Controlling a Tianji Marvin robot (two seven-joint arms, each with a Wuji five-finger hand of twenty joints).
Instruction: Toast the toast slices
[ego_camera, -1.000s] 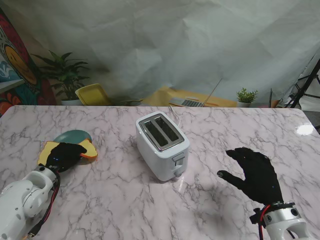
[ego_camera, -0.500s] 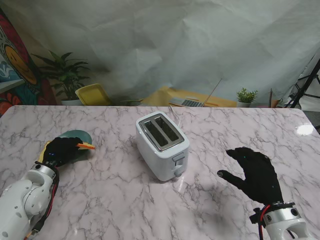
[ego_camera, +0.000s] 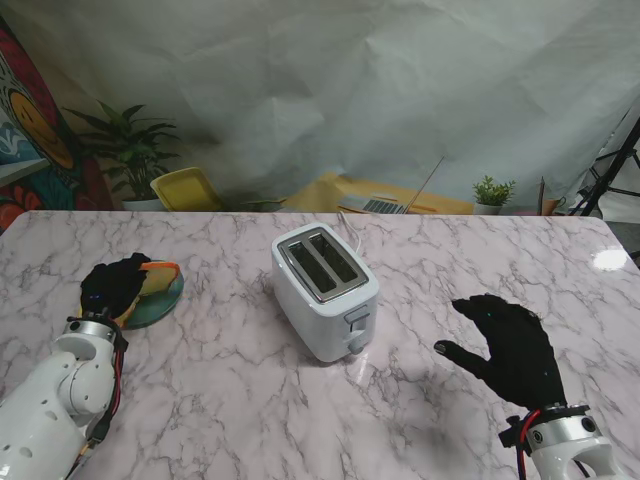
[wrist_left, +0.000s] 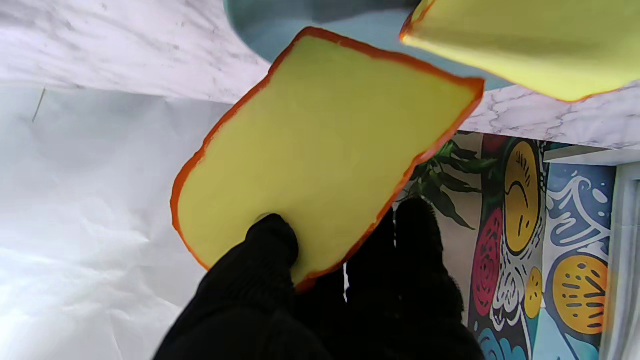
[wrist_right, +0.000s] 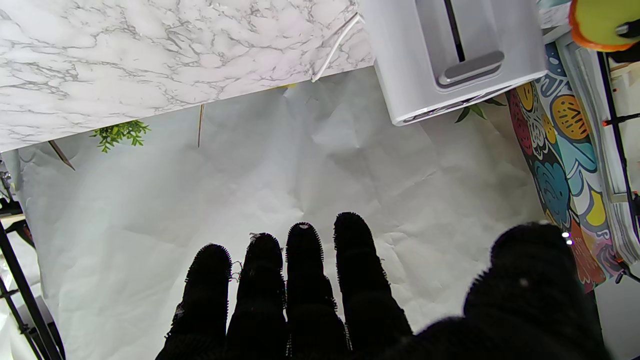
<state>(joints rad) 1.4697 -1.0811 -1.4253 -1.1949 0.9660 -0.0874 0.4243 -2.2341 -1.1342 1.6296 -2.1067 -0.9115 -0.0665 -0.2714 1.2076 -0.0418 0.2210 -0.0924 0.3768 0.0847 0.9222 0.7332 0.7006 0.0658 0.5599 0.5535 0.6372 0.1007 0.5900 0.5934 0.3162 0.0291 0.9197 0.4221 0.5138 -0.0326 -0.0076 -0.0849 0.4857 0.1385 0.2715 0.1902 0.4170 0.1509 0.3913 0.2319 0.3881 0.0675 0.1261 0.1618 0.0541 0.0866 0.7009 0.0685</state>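
Left hand (ego_camera: 112, 285) raised over the teal plate (ego_camera: 160, 303) at the counter's left side, black-gloved fingers closed on one toast slice (wrist_left: 320, 150). Seen from the wrist: thumb (wrist_left: 270, 245) pressed on the slice's yellow face near one short edge, other fingers behind it, slice lifted clear of the plate with its orange crust all around. Second toast slice (wrist_left: 525, 45) just beside it, over the plate's rim and part of the counter (ego_camera: 420, 420); whether resting flat or leaning, cannot tell. From the stand, an orange crust edge (ego_camera: 160, 268) and some yellow face poking out past the glove, left forearm rising from the near left corner with wrist bent upward

White toaster (ego_camera: 324, 290) at mid-counter, well apart from the plate, two slots on top bare, lever on the end nearer to me, cord trailing behind

Right hand (ego_camera: 508, 345) hovering to the right of the toaster, nearer to me, palm down, holding nothing: four fingers (wrist_right: 305, 280) straight and side by side, thumb (wrist_right: 530, 280) spread wide toward the toaster. Wrist level, right forearm coming up from the near right corner
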